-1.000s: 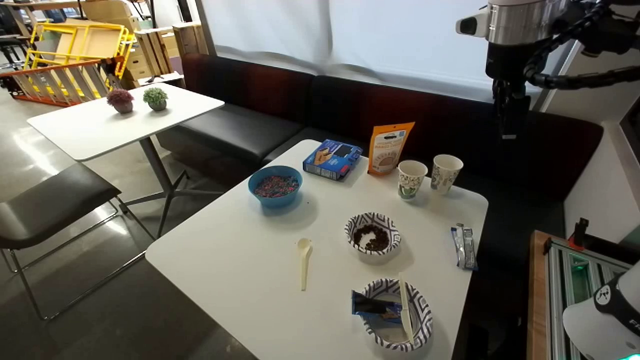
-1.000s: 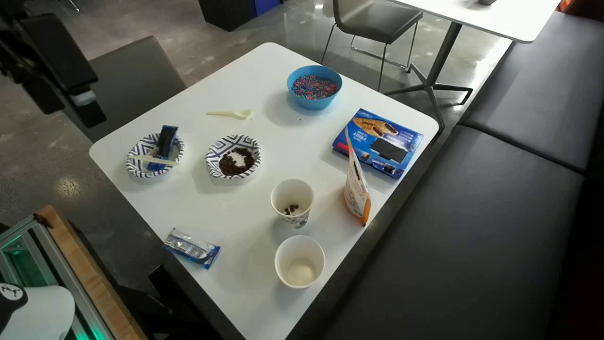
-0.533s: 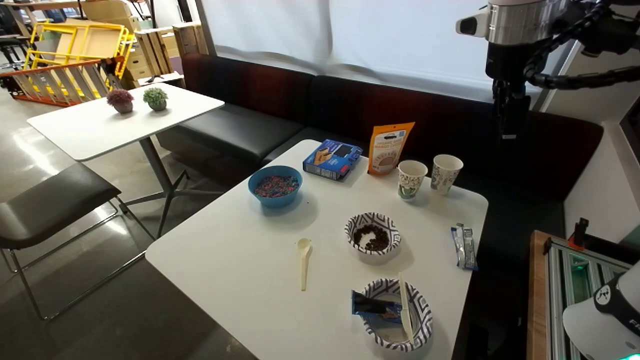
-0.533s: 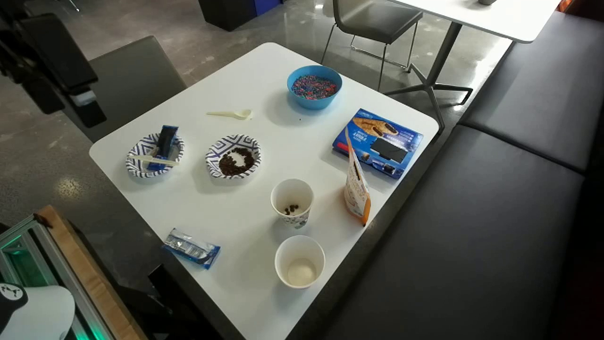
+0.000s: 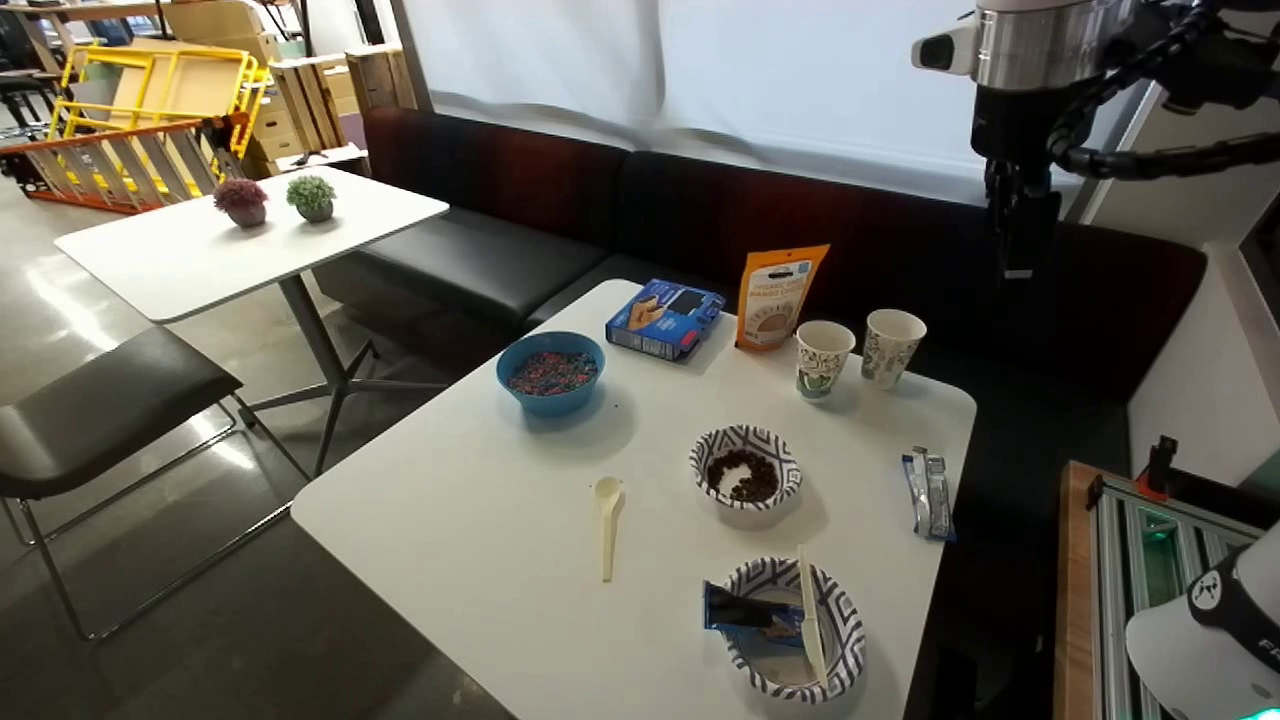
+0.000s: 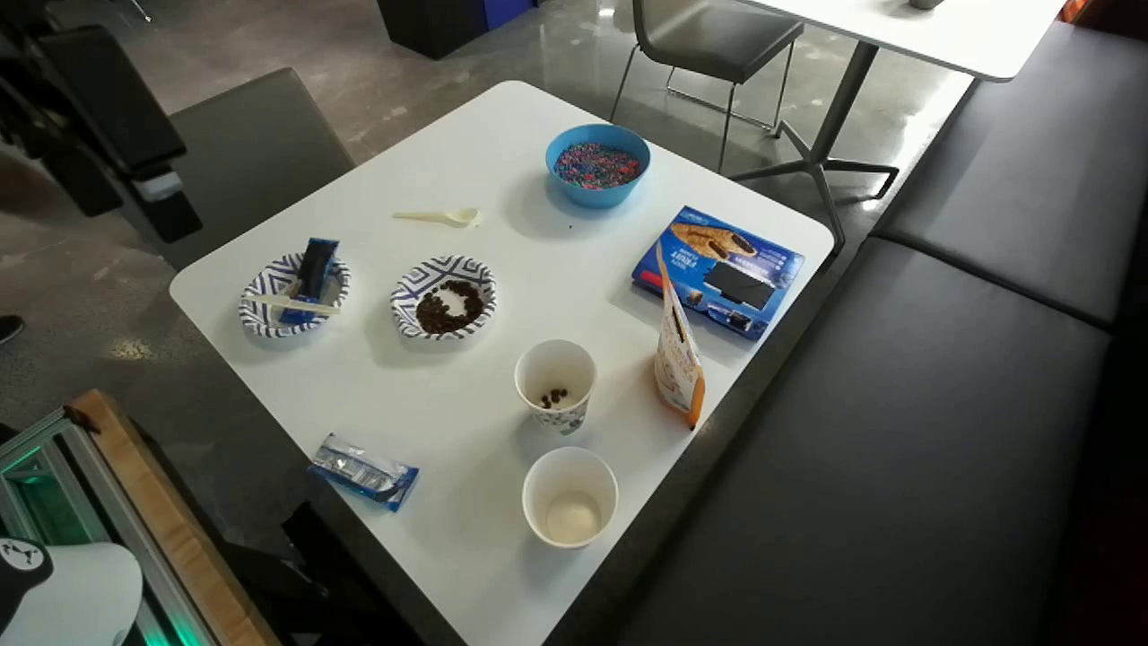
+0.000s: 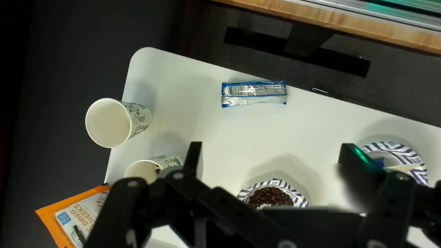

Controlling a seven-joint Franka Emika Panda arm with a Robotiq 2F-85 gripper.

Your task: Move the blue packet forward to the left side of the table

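Note:
The blue packet (image 5: 930,495) is narrow, silvery and blue. It lies flat at the edge of the white table (image 5: 480,520), on the robot base's side. It also shows in an exterior view (image 6: 365,471) and, whole with a printed label, in the wrist view (image 7: 254,93). My gripper (image 5: 1018,260) hangs high above the table, apart from everything; part of it shows at the upper left of an exterior view (image 6: 134,202). In the wrist view the gripper (image 7: 270,148) has its fingers wide apart with nothing between them.
A patterned bowl (image 5: 850,655) holds a darker blue packet (image 5: 745,608) and a spoon. Also on the table are a bowl of brown beans (image 5: 742,475), two paper cups (image 5: 824,360), an orange pouch (image 5: 775,300), a blue box (image 5: 662,318), a blue bowl (image 5: 552,395) and another spoon (image 5: 608,525).
A dark shoe and a shadow have come into view on the floor at the left edge of an exterior view. The arm and the things on the table have not moved.

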